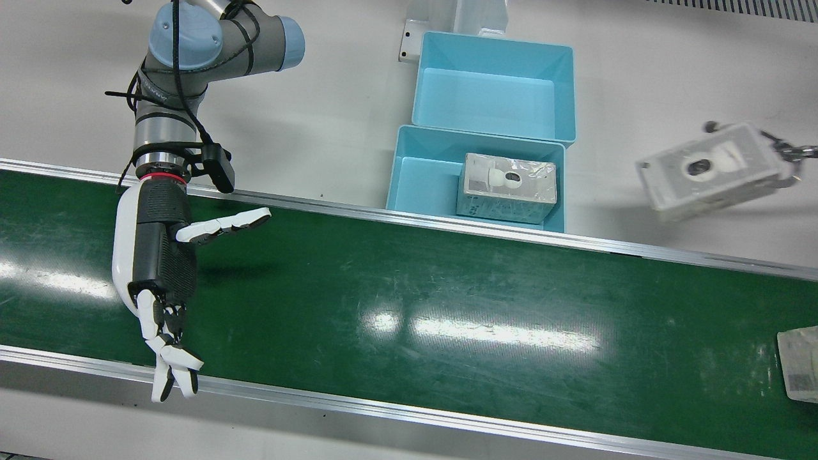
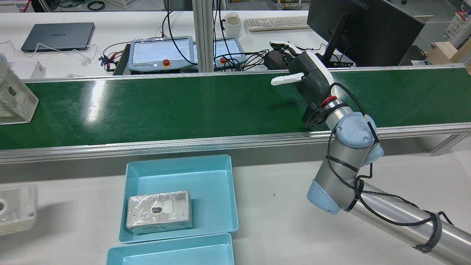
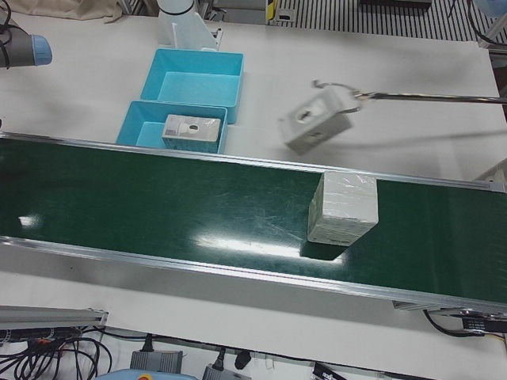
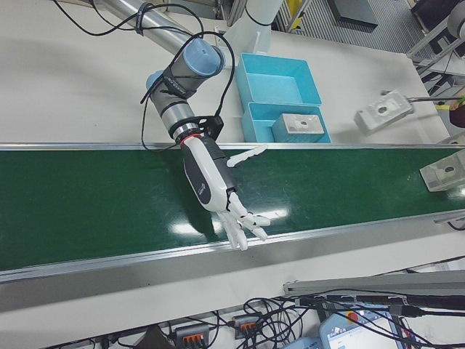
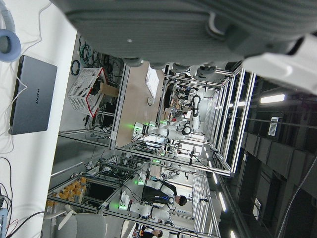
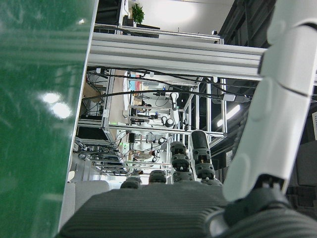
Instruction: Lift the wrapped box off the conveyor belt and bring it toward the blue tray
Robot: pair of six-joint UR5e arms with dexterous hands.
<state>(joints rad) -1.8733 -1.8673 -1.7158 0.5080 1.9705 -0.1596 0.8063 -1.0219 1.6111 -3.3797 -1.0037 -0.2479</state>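
Front view: the right hand (image 1: 160, 255) hangs over the green conveyor belt (image 1: 409, 300) at about 9 o'clock. Its fingers are spread and there's nothing in it. The wrapped box (image 1: 799, 372) is way off at 4 o'clock, sitting on the belt and cut off by the frame edge, well apart from that hand. The blue tray (image 1: 418, 185) sits just beyond the belt's far rail around 12 o'clock with a second box (image 1: 508, 187) lying in it. An empty tray (image 1: 495, 83) butts up against it on the far side. At 2 o'clock a third box (image 1: 712, 169) looks tilted and blurry over the white table (image 1: 332, 115).

Rear view: the task's box is at the 9 o'clock edge on the belt, and the right hand is at roughly 1 o'clock, loose and empty.

Left-front view: the box stands upright on the belt at about 3 o'clock. A thin rod (image 3: 428, 96) reaches the third box from the right.

Right-front view: the hand is splayed mid-belt and the box is at 3 o'clock.

Left hand view: you only see the underside of the left hand (image 5: 173, 29) at 12 o'clock with lab racks beyond, so I can't tell if it's clenched or loose.

Right hand view: pale fingers at 3 o'clock are stretched out, with the belt at 9.
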